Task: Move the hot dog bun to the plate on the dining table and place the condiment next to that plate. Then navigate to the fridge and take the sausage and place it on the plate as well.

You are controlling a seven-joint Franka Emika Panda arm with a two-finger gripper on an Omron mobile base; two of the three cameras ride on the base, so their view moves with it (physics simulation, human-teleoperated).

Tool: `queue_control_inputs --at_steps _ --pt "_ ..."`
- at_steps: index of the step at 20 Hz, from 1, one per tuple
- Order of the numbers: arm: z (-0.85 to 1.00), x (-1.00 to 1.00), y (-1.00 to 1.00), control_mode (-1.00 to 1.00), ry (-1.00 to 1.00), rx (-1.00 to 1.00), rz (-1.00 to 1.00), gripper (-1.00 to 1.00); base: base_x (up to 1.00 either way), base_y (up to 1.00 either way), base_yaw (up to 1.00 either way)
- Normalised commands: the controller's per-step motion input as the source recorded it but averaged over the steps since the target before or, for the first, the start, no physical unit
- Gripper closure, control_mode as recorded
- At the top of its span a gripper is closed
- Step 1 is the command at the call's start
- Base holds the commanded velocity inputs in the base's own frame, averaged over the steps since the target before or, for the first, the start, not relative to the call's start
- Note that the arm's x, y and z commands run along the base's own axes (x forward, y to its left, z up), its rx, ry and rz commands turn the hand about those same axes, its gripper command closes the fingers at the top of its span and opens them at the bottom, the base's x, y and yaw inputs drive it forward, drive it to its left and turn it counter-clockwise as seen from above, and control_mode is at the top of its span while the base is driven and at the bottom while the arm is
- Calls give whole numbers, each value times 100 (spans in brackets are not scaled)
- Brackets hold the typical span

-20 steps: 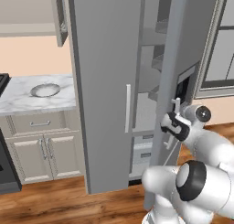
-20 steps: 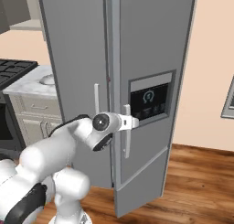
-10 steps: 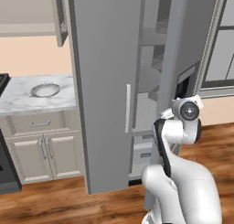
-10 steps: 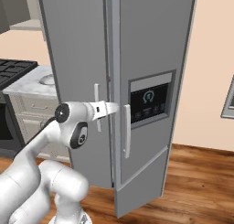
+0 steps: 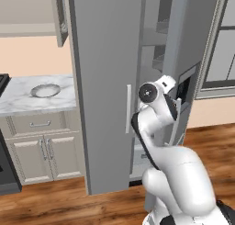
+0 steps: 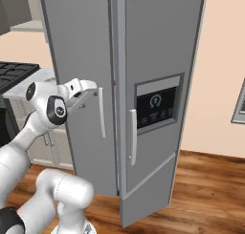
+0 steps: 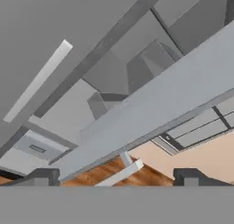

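gripper sits right up near the fridge, fingers spread wide with nothing between them; there's a narrow gap between the two doors; left door swung partway out, its white handle facing the room; right door with the black dispenser is ajar too; fridge is tall grey steel, grey shelves just visible inside; arm blocks the lower shelves, so can't make out what's on them; further left, a marble counter carries a small silvery dish near its back edge
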Motion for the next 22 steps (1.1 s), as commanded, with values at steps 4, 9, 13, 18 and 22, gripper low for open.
queue_control_inputs --at_steps 4,9,13,18,22 --pt "0 67 59 -100 18 -25 0 -100 0 0 0" --pt "-6 80 8 -100 12 -13 -1 -100 0 0 0" --pt "-8 65 -29 -100 7 -7 -6 -100 0 0 0" --pt "-5 45 -55 -100 2 -2 -3 -100 0 0 0" --pt "-3 21 -68 -100 0 0 -1 -100 0 0 0"
